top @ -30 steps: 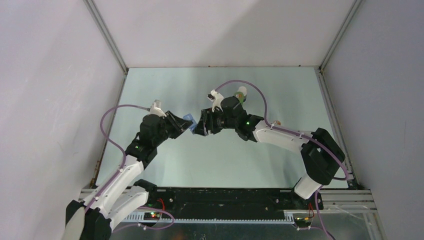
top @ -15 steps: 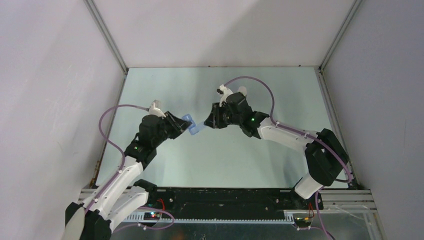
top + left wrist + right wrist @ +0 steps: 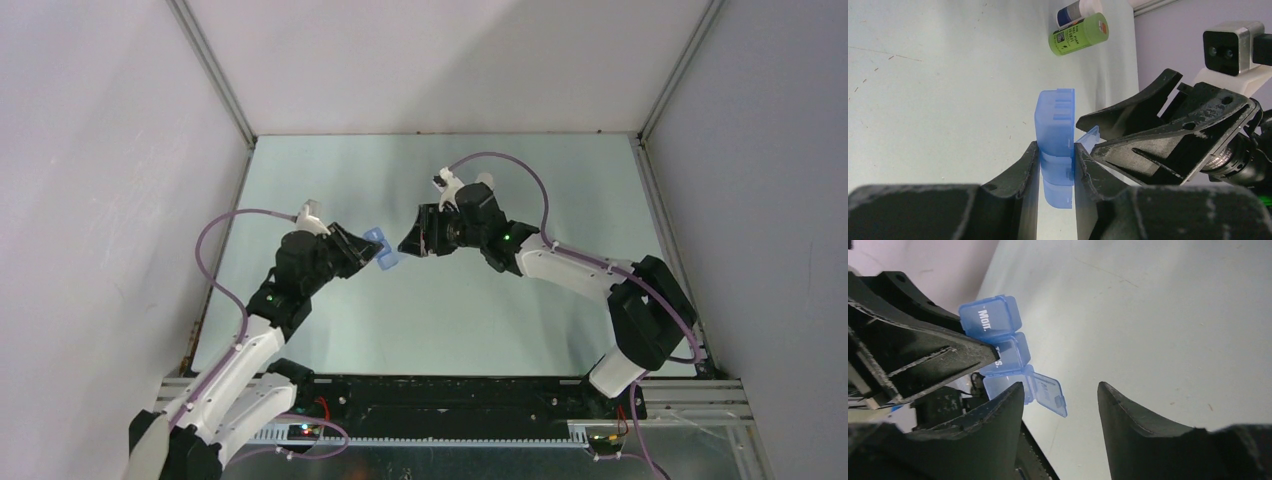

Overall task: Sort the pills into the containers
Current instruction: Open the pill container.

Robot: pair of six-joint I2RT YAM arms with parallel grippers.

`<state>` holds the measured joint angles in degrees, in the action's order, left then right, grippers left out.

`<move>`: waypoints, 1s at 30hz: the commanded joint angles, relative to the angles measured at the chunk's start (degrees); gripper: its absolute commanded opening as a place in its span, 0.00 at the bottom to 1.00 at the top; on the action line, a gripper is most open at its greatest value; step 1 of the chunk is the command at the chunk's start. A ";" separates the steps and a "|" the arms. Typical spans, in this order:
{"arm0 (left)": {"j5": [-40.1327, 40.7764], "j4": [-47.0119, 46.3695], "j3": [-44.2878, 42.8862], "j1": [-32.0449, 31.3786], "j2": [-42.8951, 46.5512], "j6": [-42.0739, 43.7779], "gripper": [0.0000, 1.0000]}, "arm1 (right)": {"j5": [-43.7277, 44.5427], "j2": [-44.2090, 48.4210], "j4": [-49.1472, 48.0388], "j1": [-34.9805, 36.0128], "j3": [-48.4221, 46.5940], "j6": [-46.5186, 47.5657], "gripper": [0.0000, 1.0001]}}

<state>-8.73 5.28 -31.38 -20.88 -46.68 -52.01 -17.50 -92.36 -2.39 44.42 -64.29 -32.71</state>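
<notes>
A translucent blue pill box (image 3: 1055, 120) with day-labelled compartments (image 3: 993, 320) is held above the table, and my left gripper (image 3: 1057, 150) is shut on its lower part. One lid (image 3: 1048, 395) at the end of the box hangs flipped open. My right gripper (image 3: 1060, 390) is open just to the right of the box (image 3: 381, 249), with nothing between its fingers and its left finger close to the open lid. In the top view both grippers, left (image 3: 362, 250) and right (image 3: 411, 243), meet mid-table. No pills are in view.
A green bottle (image 3: 1079, 34) stands upright at the far end of the table, next to a white bottle with a blue label (image 3: 1075, 10). The right arm partly hides them in the top view.
My right gripper has drawn back a little to the right of the pill box and its jaws stand apart. One lid of the box now hangs open. The left arm has held still.
</notes>
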 commanded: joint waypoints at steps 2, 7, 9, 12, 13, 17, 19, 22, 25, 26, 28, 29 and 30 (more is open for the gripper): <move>-0.23 -1.79 -1.24 0.01 2.15 1.74 0.00 | -9.56 -1.17 -10.19 -1.76 1.96 -4.45 0.57; -0.83 -1.78 -1.15 0.03 2.03 1.74 0.00 | -15.40 -3.20 -19.26 -2.19 3.62 -7.81 0.42; -0.97 -1.65 -1.14 0.05 2.07 1.75 0.00 | -16.84 -3.67 -21.26 -2.16 4.06 -8.57 0.36; -0.98 -1.61 -1.07 0.05 2.20 1.68 0.00 | -17.41 -3.71 -22.56 -2.15 4.65 -8.55 0.25; -1.01 -1.64 -1.13 0.05 2.20 1.66 0.00 | -17.36 -3.67 -22.48 -2.08 4.71 -8.44 0.20; 0.21 0.53 -2.06 0.01 1.88 2.54 0.17 | -16.37 -3.50 -21.26 -2.20 4.73 -7.76 0.00; 1.99 3.28 -3.04 0.05 1.63 3.23 0.45 | -14.77 -3.08 -19.54 -2.31 4.73 -6.66 0.00; 5.27 7.00 -4.09 0.05 1.59 3.66 0.93 | -11.84 -2.49 -15.65 -2.31 4.69 -3.96 0.00; 8.31 10.48 -5.41 0.00 1.36 4.62 0.99 | -7.40 -2.93 -12.10 -2.20 4.72 -1.06 0.00; 10.05 11.63 -5.70 -0.01 1.25 4.85 0.99 | -6.33 -3.28 -10.35 -1.99 4.67 -0.52 0.00; 11.23 12.96 -6.63 0.03 0.57 5.75 0.99 | -3.57 -4.48 -8.27 -1.66 4.71 0.77 0.00; 11.43 13.42 -7.17 0.05 0.08 6.23 0.99 | -2.67 -5.55 -7.48 -1.64 4.70 1.13 0.00; 11.71 14.05 -7.53 0.05 -0.22 6.44 0.99 | -2.30 -6.17 -7.20 -1.60 4.66 1.27 0.00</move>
<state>-1.17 16.14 -35.40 -20.86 -45.91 -48.42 -25.52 -96.36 -13.43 42.44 -59.44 -35.09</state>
